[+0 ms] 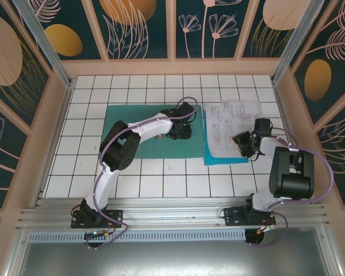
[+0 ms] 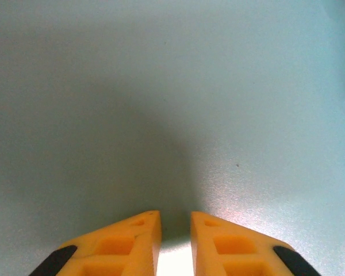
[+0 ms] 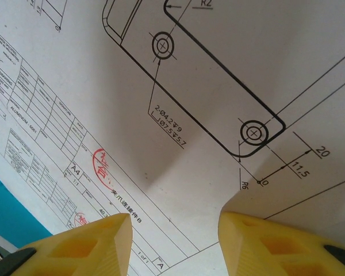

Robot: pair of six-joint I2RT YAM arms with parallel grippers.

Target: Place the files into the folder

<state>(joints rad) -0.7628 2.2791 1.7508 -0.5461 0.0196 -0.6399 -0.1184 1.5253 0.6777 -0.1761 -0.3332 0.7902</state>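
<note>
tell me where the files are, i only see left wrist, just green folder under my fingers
observer: The files lie right of the folder, stacked on a cyan sheet.
operator: right gripper on them
observer: The right gripper is open above the top sheet's drawing, with nothing between its fingers.
operator: where on the folder am i
observer: The left gripper is over its right part, near the files.

The flat dark teal-green card folder point(image 1: 132, 129) lies mid-worktop point(image 1: 161, 178), toward the far edge. Just to its right lies a bright cyan sheet point(image 1: 218, 156), with the white printed paper files point(image 1: 233, 123) on top. The left hand point(image 1: 180, 131) is over the folder's right end, and the right hand point(image 1: 244, 145) is over the files' near part.
</note>
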